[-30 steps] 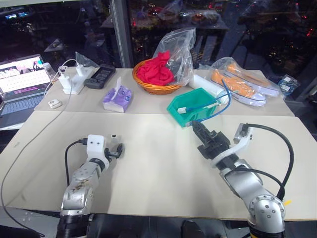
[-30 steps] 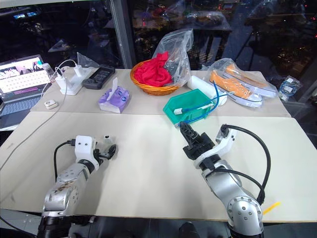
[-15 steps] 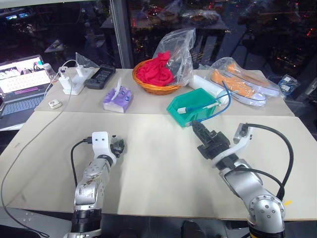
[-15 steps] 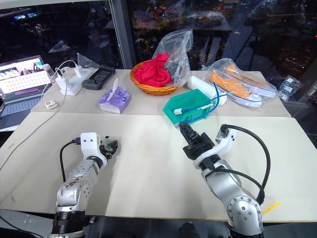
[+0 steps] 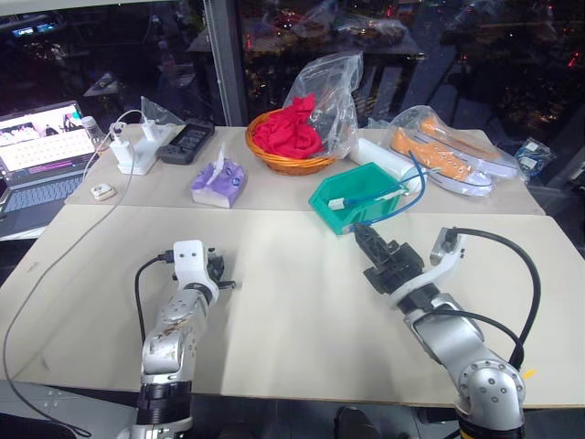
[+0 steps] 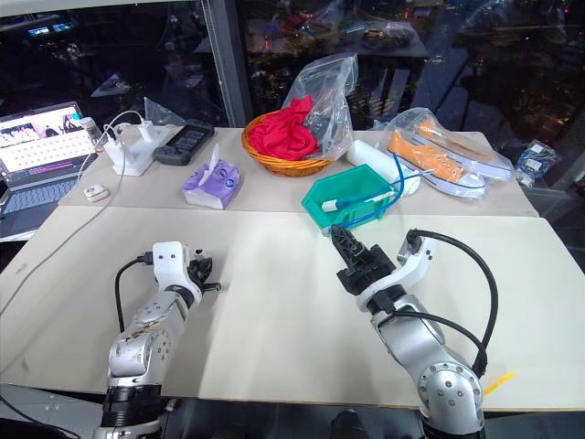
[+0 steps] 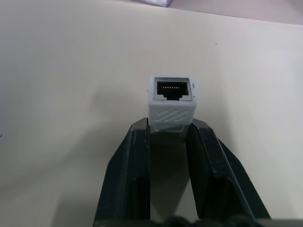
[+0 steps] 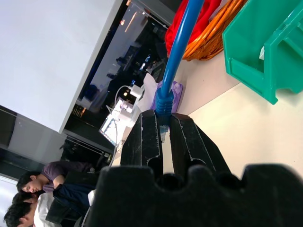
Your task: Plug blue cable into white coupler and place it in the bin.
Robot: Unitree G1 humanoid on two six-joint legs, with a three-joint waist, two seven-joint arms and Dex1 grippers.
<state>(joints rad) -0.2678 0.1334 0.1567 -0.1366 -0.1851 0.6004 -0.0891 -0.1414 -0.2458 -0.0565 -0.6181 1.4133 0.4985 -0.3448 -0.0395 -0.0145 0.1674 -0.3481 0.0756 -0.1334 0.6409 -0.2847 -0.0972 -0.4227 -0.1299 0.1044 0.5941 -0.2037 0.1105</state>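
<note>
The white coupler [image 7: 171,101] is sitting pinched between the left gripper [image 7: 171,137] fingers at lower left. The right gripper [image 5: 370,240], centre right, is clamping the blue cable [image 8: 177,56] near its plug, the cable trailing into the green bin [image 5: 358,197]. Misaligned, the plug could jam or push the coupler loose.
</note>
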